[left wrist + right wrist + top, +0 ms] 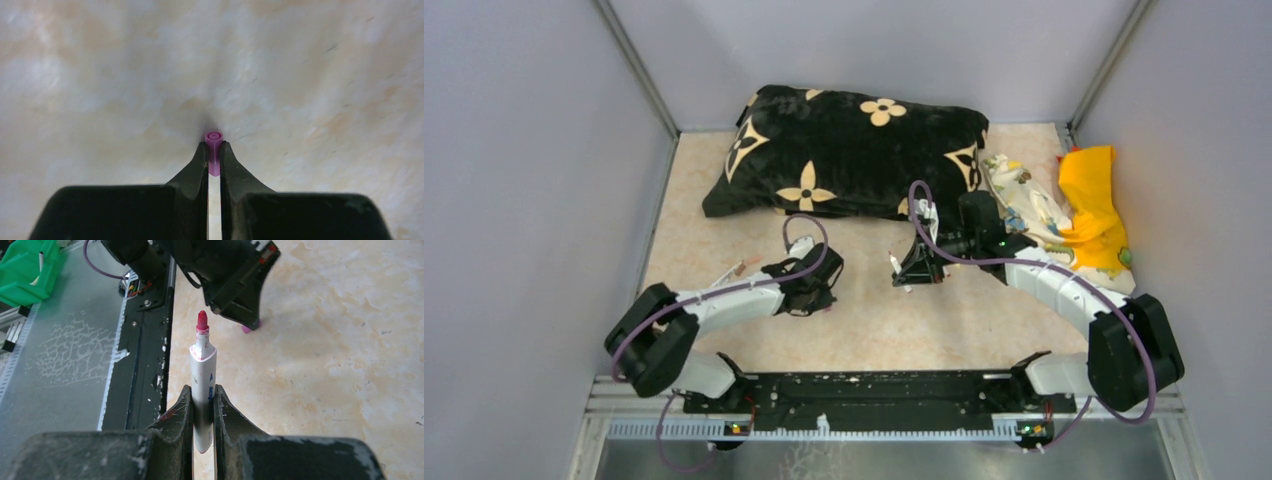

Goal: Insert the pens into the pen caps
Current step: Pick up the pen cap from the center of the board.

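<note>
**Cap and pen in hand, in front of the cushion.** A pink pen cap (213,139) is pinched at the very tips of the left claw (213,152), low over the table (100,75). A ringed end is turned toward the wrist camera; whether that is the open mouth cannot be told. Beside it, also just in front of the cushion (844,150), a white pen (203,365) with a red tip is clamped around its barrel by the right claw (202,395). The tip is aimed toward the cushion.

The pairing step appears to be in hand, with 1 cap and 1 pen secured and nothing yet joined. The next move is judged to call for the cap's mouth to be turned to face the red tip. The 2 parts would then be brought onto a shared line before being pressed together.

Both arms are shown from above, but only a bit of the cap shows there. In the right wrist view, too, pink is glimpsed under the left claw at the table. Only in the left wrist view is the grip itself made plain.
</note>
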Tool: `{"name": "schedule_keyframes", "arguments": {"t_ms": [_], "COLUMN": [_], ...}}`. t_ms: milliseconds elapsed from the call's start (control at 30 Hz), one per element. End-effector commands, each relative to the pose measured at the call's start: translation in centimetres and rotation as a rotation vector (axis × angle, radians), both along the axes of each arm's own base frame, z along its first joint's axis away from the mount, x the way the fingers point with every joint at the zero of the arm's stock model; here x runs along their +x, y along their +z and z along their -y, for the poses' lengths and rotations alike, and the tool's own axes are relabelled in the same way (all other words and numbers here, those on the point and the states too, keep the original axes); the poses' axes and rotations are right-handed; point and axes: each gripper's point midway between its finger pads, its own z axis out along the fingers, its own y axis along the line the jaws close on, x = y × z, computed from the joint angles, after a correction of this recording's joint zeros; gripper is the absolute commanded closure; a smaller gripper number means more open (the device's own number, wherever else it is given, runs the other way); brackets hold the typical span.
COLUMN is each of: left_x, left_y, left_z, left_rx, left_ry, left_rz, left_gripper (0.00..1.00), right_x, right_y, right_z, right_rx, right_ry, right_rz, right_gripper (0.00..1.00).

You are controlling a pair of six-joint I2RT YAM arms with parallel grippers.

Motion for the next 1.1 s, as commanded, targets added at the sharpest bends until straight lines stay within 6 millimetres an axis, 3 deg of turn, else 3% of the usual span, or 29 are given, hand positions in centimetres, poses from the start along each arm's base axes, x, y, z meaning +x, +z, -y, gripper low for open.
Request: {"name": "schedule_keyframes", "arguments": {"t_ms": [0,167,400,700,1067], "left_x": [4.0,6.7,7.7,7.9,7.2], "left_y": [-0.6,0.5,0.6,2.6,5.1], "left_z": [2.4,3.9,4.0,5.2,5.8], "left_rx": [0.014,0.044,0.103,-0.014,-0.274], "left_ry": [-0.146,-0.227,-0.293,-0.288,-0.196], "left_rz": [0.097,0.181,0.201,0.24,0.307], "left_gripper": [1.0,1.0,1.0,1.0,1.0], "right_x": [0.5,0.7,1.1,0.8,1.3], "right_y": [0.7,0.3,-0.5,-6.0,-10.3], "right_z": [-0.5,-0.6,-1.0,-2.9,-4.5], "right_rx": [0.044,0.037,0.046,-0.036,-0.14], "right_ry": [0.015,0.008,-0.023,-0.093,-0.284], "right_rz": [0.006,-0.015,-0.09,-0.323,-0.514], "right_gripper": [1.0,1.0,1.0,1.0,1.0]}}
